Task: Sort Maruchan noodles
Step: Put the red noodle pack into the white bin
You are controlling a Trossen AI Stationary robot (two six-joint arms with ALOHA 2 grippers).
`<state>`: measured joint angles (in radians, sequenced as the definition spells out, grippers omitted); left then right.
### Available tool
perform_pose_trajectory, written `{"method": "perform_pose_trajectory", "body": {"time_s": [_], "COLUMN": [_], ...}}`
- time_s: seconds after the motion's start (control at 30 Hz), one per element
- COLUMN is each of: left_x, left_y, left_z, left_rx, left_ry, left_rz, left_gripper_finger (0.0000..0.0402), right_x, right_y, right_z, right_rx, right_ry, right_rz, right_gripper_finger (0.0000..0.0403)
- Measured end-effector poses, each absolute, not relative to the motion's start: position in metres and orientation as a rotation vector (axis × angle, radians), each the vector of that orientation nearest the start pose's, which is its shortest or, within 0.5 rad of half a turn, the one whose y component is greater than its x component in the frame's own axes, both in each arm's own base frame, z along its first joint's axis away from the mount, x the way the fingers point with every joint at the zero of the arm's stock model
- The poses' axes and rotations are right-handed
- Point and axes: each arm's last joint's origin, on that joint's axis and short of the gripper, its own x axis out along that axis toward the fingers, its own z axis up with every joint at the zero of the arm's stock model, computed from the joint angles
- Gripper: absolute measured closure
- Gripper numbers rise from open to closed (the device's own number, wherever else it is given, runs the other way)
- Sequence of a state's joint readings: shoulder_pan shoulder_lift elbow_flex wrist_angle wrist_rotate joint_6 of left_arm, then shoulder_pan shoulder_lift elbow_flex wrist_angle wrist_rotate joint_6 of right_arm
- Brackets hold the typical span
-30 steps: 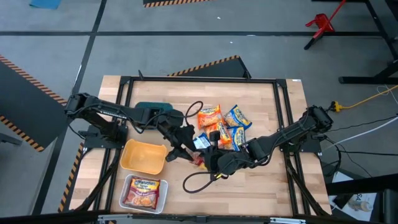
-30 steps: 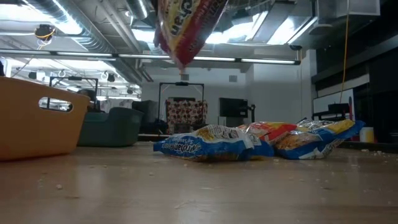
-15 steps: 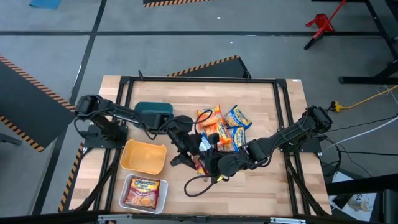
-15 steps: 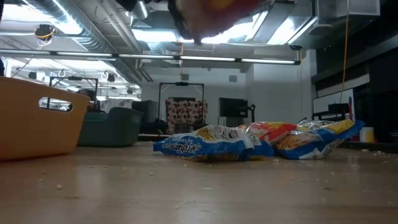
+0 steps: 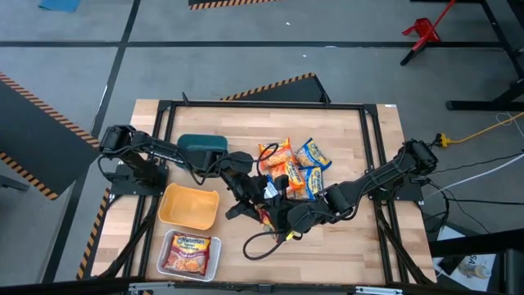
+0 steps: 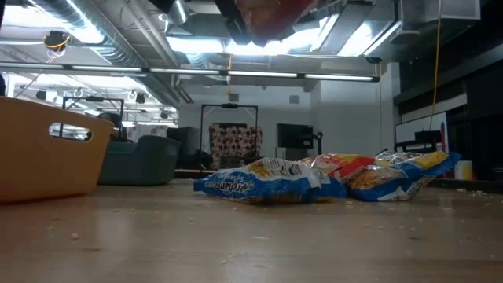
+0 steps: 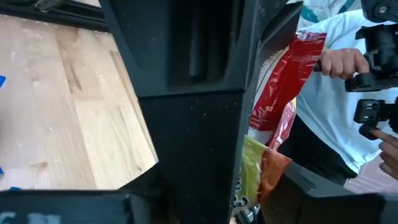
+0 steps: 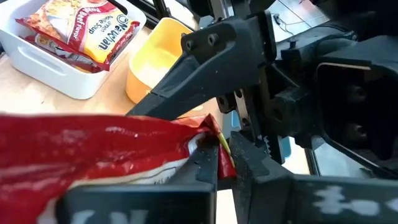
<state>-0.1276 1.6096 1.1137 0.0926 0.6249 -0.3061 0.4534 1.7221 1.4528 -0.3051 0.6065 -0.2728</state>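
Beside yellow tray [image 5: 189,206], red packet [image 8: 112,152] between pincers

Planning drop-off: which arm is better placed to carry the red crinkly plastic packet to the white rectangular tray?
Probably left: the white tray lies on its side; left gripper is beside the red packet the right gripper holds.

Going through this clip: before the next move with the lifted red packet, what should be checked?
1. Red packet off the table: ok.
2. Right gripper shut on it: ok.
3. Left gripper at the packet's corner, firm hold: cannot tell.
4. White tray holds a matching packet, with room left: ok.
5. Yellow tray empty: ok.
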Motion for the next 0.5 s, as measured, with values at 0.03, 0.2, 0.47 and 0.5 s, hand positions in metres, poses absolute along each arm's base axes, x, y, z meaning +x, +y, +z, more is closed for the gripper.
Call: {"method": "perform_pose_trajectory", "body": {"time_s": [0.03,0.2,0.47,0.5], "left_x": [0.353,0.353,0.347,0.346], "left_y": [-0.062,-0.062,-0.061,-0.061], "left_z": [0.267,0.265,0.255,0.252], "left_rx": [-0.392,-0.455,-0.539,-0.554], "left_ry": [0.515,0.557,0.706,0.731], "left_rz": [-0.673,-0.647,-0.589,-0.576], "left_gripper_finger": [0.0254,0.0256,0.0257,0.0257], "right_x": [0.357,0.354,0.335,0.332], "right_y": [0.155,0.153,0.143,0.141], "right_z": [0.307,0.308,0.325,0.329], "right_rx": [-0.571,-0.639,-0.643,-0.643], "right_ry": [0.518,0.545,0.58,0.58], "right_rz": [-0.078,-0.076,-0.086,-0.087], "right_gripper_finger": [0.0387,0.0353,0.0279,0.0271]}}
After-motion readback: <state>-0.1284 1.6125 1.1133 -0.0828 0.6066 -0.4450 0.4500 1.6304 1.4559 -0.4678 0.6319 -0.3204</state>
